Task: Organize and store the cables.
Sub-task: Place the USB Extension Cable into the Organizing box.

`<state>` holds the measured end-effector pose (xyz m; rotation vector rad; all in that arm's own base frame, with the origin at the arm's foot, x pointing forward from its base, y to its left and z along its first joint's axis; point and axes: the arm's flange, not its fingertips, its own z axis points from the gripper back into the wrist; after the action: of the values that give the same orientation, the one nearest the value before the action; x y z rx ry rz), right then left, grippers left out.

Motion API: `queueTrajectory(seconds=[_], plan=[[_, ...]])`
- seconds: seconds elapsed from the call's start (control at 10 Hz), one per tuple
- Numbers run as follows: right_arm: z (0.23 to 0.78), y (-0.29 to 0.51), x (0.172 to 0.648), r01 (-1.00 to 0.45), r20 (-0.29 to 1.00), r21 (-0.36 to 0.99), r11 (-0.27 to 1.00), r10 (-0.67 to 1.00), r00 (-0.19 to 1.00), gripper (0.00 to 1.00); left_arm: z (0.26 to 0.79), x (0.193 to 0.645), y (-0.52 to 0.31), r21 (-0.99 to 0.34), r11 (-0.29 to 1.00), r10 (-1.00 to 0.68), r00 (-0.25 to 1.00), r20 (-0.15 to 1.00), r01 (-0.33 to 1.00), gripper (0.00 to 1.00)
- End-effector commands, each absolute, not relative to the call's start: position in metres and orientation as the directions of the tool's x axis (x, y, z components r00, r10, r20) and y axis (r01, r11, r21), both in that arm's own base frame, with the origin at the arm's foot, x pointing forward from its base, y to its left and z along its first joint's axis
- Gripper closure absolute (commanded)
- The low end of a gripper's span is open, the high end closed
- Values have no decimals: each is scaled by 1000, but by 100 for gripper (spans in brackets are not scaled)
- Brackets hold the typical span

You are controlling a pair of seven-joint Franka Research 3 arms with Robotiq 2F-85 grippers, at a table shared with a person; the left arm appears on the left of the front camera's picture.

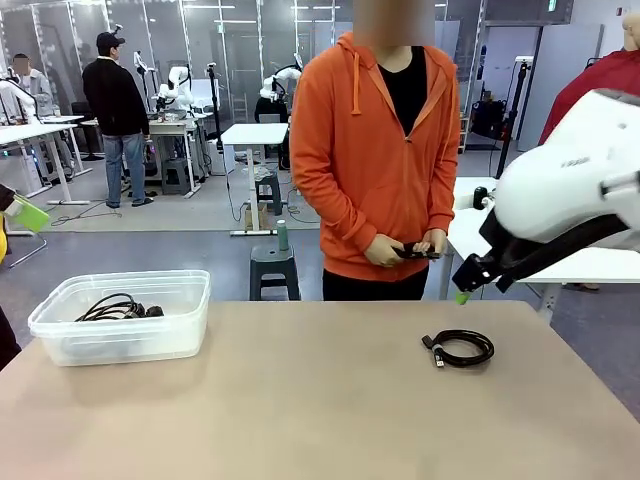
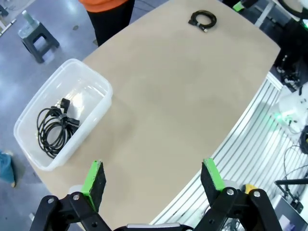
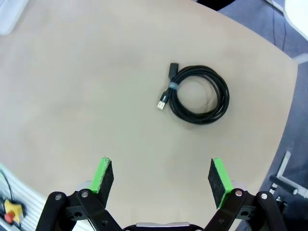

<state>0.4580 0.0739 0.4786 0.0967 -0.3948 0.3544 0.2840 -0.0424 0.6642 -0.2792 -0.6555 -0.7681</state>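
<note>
Cables in a loose bundle lie inside the clear bin on the robot's left of the counter in the front view. One more coiled cable lies flat on the counter toward the right. Across from you, the person holds something small and black in both hands.

In the left wrist view, your left claw is spread wide and grips nothing. It hangs high over the counter's edge, with the bin and its bundle off to picture left.

In the right wrist view, your right claw is also spread wide and empty. The coiled cable rests on the counter beyond its fingers, well apart from them, plug ends toward picture left.
</note>
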Motion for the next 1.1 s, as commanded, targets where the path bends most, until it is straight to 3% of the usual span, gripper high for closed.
queueTrajectory(seconds=[0.0,0.7,1.0], plan=[[455,88,491,-256,381,11,967,233,895,0,666,284,-43,3,693,-554,530,642,721,0],[360,102,568,-153,249,-8,988,150,957,0,666,284,-43,3,693,-554,530,642,721,0],[337,101,577,-132,279,-42,990,138,950,0,666,284,-43,3,693,-554,530,642,721,0]])
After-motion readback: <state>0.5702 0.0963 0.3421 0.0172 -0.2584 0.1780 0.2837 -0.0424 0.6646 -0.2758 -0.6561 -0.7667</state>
